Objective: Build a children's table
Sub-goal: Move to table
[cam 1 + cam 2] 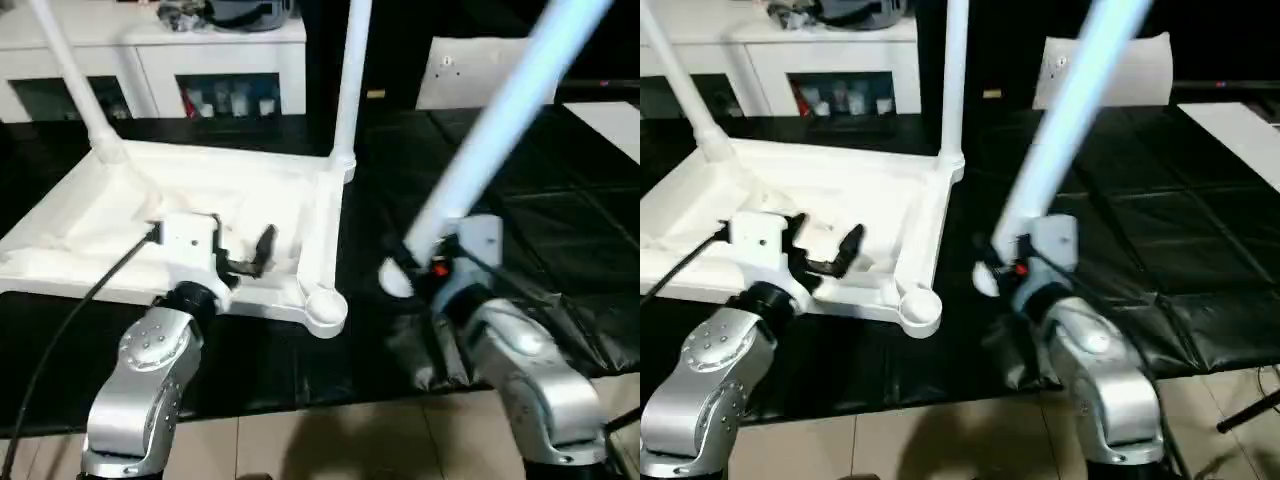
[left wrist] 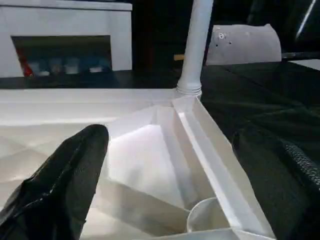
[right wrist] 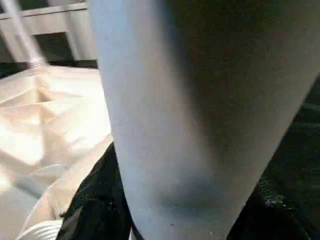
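Right claw [image 1: 412, 262]: clamped on a loose leg [image 1: 500, 120] near its butt end; the leg slants up toward 1 o'clock.
Left claw [image 1: 245, 255]: spread wide, empty, over the tabletop [image 1: 100, 230].
Tabletop: upside down at 10 o'clock on the mat.
Progress: two legs [image 1: 348, 70] stand in the far sockets; the near corner socket [image 1: 325, 303] is empty; roughly half remains.
Surface: black mat [image 1: 520, 200].
Room: white cabinet [image 1: 150, 60] at 11 o'clock.
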